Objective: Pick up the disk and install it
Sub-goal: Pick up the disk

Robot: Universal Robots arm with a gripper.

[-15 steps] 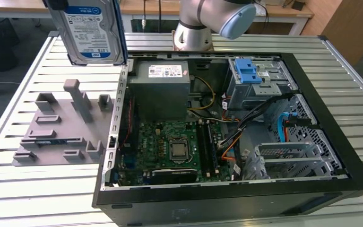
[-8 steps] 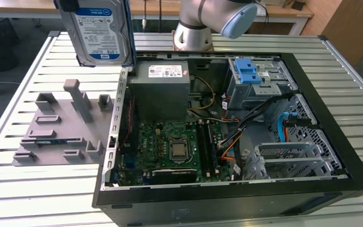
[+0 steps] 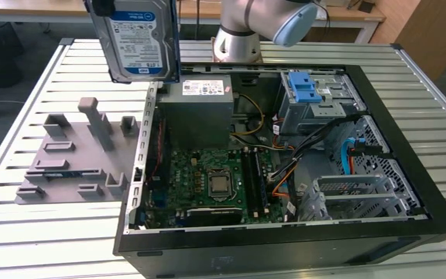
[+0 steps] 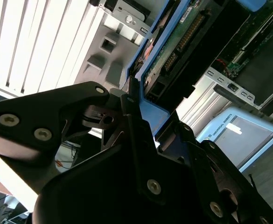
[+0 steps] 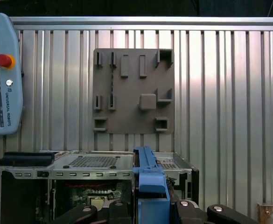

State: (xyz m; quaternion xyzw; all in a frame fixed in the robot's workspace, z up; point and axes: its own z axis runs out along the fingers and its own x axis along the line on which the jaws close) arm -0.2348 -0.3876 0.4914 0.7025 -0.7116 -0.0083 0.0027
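The disk (image 3: 141, 40) hangs upright high over the far left corner of the open computer case (image 3: 409, 145), with its blue-and-white label facing the exterior view. My gripper (image 4: 141, 112) is shut on it. In the second wrist view the black fingers (image 4: 103, 105) clamp the blue carrier rail, and the disk's (image 4: 183, 37) green circuit board side runs away from them. In the first wrist view the blue rail of the disk (image 5: 148, 177) stands edge-on between the gripper's (image 5: 150, 210) dark fingers, above the case's side wall.
Inside the case are a grey power supply (image 3: 200, 110), a metal drive cage with two blue tabs (image 3: 308, 93), a motherboard (image 3: 215, 180) and loose cables. A grey fixture plate (image 3: 68, 163) lies on the slatted table at the exterior view's left. A teach pendant (image 5: 1, 74) lies nearby.
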